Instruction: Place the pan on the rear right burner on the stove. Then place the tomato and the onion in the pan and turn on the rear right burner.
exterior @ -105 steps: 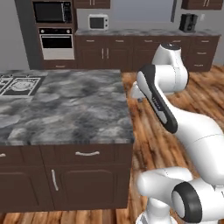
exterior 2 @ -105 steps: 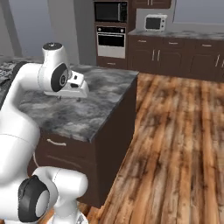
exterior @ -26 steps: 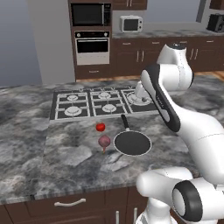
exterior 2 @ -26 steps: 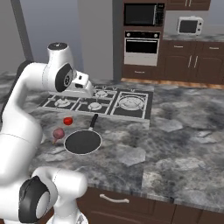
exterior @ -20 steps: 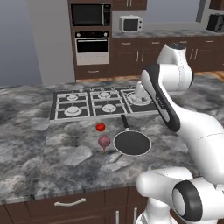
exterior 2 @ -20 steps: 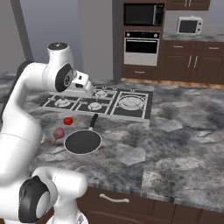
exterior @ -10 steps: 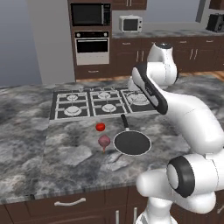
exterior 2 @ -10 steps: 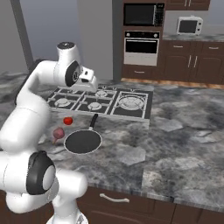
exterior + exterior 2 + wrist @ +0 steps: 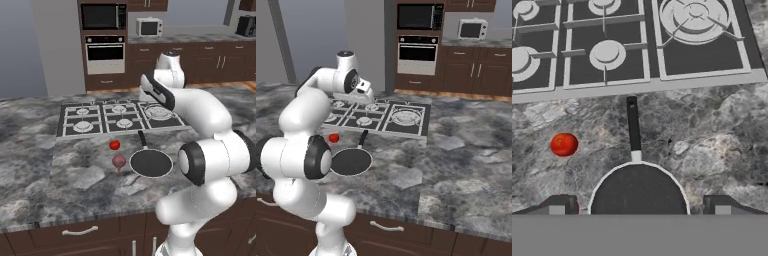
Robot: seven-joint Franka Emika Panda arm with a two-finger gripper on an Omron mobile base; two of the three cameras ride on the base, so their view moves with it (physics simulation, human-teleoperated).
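Note:
The pan (image 9: 151, 163) lies on the grey counter in front of the stove (image 9: 100, 131), its black handle (image 9: 633, 127) pointing at the cooktop. Left of it sit the bright red tomato (image 9: 114, 145) and the maroon onion (image 9: 119, 161). My gripper (image 9: 368, 96) hangs well above the stove's front edge, looking down. In the hand view the gripper (image 9: 639, 206) is open, its fingertips wide apart on either side of the pan (image 9: 639, 192), with the tomato (image 9: 564, 144) off to the left. The rear right burner (image 9: 119, 108) is bare.
The large multi-ring burner (image 9: 159, 112) fills the stove's right end. The marble counter (image 9: 60, 175) runs out to both sides. A wall oven (image 9: 105, 52) and dark cabinets stand across the floor behind.
The base drove along the island until the stove came into view, then stopped. In the last second the arm swung forward, carrying the open gripper out over the stove's front edge. Pan, tomato and onion have not moved.

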